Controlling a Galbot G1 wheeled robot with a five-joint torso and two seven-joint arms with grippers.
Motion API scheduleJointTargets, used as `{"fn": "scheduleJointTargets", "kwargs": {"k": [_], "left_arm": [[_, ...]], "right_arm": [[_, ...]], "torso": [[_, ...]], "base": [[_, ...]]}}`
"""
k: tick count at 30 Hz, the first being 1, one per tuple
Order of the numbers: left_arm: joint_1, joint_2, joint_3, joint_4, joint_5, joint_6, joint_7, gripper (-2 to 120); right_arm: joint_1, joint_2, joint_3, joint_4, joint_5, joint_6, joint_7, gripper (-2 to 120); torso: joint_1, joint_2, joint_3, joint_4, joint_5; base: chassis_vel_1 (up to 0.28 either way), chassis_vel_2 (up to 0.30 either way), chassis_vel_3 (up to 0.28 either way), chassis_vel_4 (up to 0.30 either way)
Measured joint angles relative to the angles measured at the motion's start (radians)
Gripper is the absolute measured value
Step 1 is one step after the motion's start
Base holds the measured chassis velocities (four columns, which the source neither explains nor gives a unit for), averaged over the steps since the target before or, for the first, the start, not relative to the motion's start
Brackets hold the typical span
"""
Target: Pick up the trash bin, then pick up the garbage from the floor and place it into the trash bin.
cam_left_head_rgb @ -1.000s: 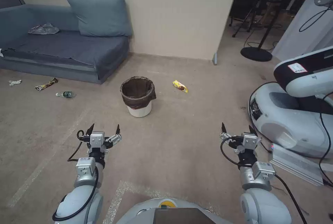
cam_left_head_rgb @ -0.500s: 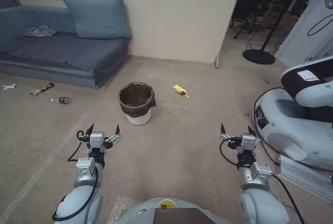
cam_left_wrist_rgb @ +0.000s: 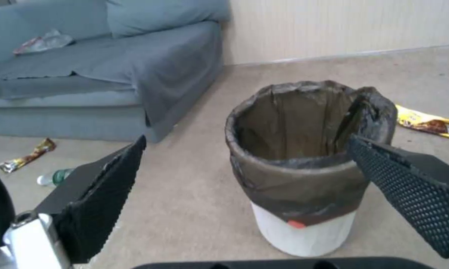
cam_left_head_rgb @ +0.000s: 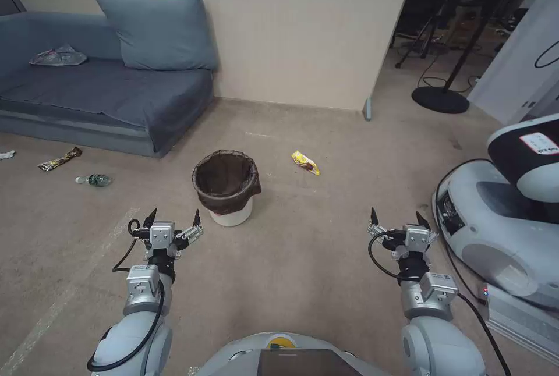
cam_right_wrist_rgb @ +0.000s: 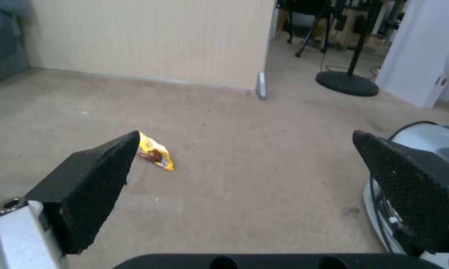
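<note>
Trash bin (cam_left_head_rgb: 226,188) stood upright on the floor ahead, left end effector (cam_left_head_rgb: 174,219) spread just short of it, right end effector (cam_left_head_rgb: 395,218) spread too, yellow wrapper (cam_left_head_rgb: 305,162) lay beyond the bin.

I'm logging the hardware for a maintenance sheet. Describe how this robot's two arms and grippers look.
Both arms are glossy silver-grey, with rounded joint housings and boxy silver wrist blocks. A black cable loops beside each wrist. The left gripper and right gripper each have a silver metal body and two black, pointed, wedge-shaped fingers; the inner faces are textured with a fine grid pattern.
</note>
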Motion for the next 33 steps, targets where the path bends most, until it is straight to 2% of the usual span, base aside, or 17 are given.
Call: {"fn": "scheduleJointTargets", "kwargs": {"k": [33], "left_arm": [[0.001,-0.002,-0.001,0.003,0.0,-0.001,-0.003,100]], "right_arm": [[0.0,0.0,-0.003,-0.007,-0.001,0.007,0.001,100]], "torso": [[0.0,0.0,0.0,0.0001,0.0]], "base": [[-0.127,0.129,0.131,-0.131]]}}
